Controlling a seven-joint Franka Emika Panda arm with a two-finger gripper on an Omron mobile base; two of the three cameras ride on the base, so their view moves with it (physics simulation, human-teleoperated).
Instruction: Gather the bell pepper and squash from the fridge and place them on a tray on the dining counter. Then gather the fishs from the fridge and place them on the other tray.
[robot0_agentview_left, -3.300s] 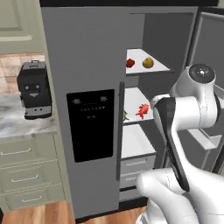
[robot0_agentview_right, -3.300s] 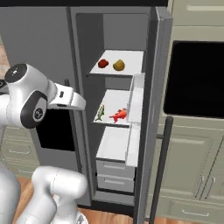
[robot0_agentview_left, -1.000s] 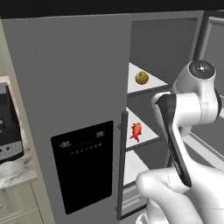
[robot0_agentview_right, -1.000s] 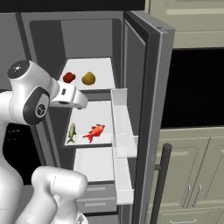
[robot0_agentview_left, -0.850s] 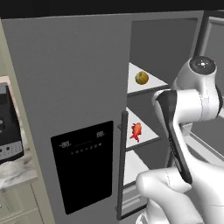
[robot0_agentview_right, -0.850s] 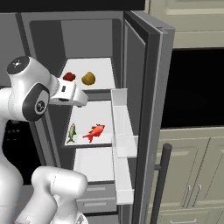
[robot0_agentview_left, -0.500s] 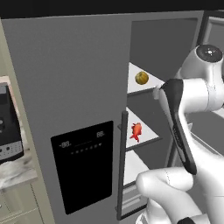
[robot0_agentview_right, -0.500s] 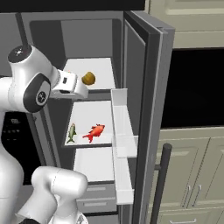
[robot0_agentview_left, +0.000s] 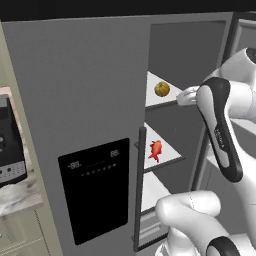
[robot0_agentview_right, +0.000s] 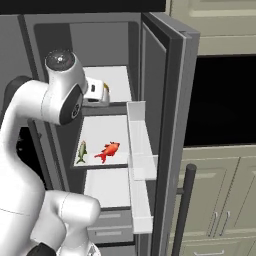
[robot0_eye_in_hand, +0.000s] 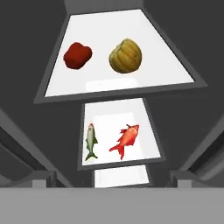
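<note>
On upper shelf: red bell pepper (robot0_eye_in_hand: 77, 55) beside ribbed yellow squash (robot0_eye_in_hand: 125, 55); gripper state unclear.

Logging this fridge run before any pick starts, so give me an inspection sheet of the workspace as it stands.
Surface: white upper shelf and lower shelf inside the open fridge.
Job's things: bell pepper and squash side by side on the upper shelf; silvery fish and red fish below.
Clutter: nothing seen.
Grippers: gripper at the upper shelf's front; jaws cannot be judged.
Cables: nothing seen.
Surroundings: coffee machine, dark oven, pale cabinets.
</note>
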